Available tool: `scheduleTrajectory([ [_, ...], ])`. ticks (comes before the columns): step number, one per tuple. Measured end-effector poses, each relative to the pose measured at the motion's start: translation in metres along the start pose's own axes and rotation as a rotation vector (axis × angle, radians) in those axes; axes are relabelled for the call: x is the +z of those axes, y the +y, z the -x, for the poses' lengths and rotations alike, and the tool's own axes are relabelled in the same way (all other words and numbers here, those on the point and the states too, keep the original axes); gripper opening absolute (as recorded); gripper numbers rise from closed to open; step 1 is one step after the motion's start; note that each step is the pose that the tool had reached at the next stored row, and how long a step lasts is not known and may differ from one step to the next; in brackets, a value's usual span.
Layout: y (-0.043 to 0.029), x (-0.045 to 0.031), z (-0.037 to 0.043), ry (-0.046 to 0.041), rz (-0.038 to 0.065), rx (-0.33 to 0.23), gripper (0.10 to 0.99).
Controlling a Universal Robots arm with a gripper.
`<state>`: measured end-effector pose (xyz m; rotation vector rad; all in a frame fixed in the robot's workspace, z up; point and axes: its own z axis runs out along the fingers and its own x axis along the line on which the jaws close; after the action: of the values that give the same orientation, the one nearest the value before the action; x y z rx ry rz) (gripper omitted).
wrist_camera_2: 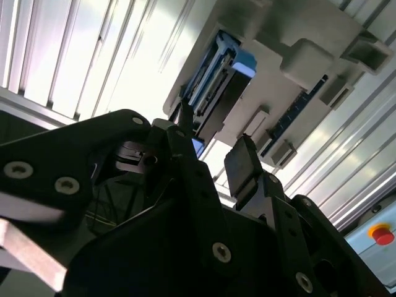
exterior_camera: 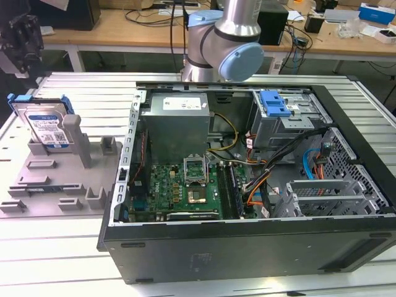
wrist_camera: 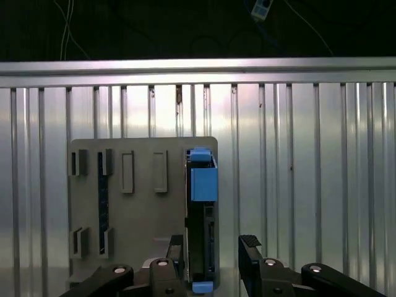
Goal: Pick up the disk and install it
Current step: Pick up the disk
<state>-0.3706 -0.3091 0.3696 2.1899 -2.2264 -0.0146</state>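
At the exterior view's far left I see my gripper (exterior_camera: 21,46) hanging above the disk (exterior_camera: 44,127), clear of it. The disk stands on its edge in the grey fixture plate (exterior_camera: 62,179), its white-and-blue label facing the camera and the blue carrier rail framing it. The plate lies flat on the ribbed aluminium table (exterior_camera: 80,86), just beside the open computer case (exterior_camera: 247,244).

In the first wrist view I look straight down on the disk edge-on. The two black fingers (wrist_camera: 250,250) sit one on each side of it, spread wider than the drive. One is close to the disk's face, and the other stands off with a clear strip of table between them. The hand is open and has hold of nothing. The second wrist view shows the same thing: both fingertips lie short of the drive's blue end tab, with daylight between them.

Moving right in the exterior view, the arm (exterior_camera: 226,37) rises behind the case. Inside the case the grey power supply (exterior_camera: 176,120) sits above the green motherboard (exterior_camera: 176,192). Further right is the metal drive cage (exterior_camera: 291,117), with a blue latch piece (exterior_camera: 274,102) on top of it.
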Motion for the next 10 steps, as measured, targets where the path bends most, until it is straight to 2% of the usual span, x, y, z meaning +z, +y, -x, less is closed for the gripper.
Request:
scheduleTrajectory([
  [3,0.0081,0.0017,-0.0001,0.0,0.0,0.0,0.482],
  [10,0.0188,0.0104,-0.0004,0.0015,0.0,0.001,0.482],
])
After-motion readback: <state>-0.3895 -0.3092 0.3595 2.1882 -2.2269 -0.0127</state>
